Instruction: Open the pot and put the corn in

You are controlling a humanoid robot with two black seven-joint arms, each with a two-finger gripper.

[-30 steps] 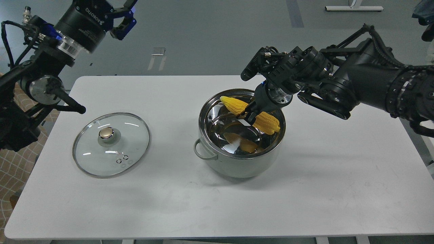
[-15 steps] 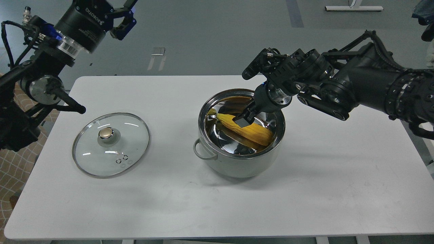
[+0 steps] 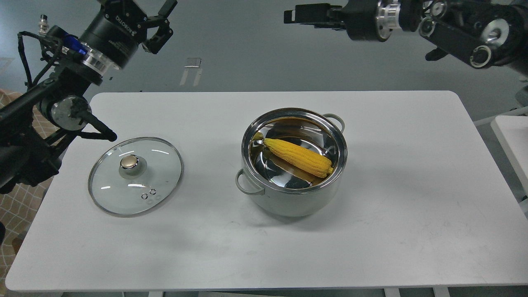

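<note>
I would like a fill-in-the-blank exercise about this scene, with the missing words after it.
1. The corn lies inside the ____.
2. The glass lid rests flat on the white table, to the ____ of the pot in the picture.
3. The knob on the lid is ____ in colour.
4. The right pincer holds ____.

Missing words: pot; left; gold; nothing

Bright, sharp overhead light; glare inside the pot [image 3: 264,123].
</note>
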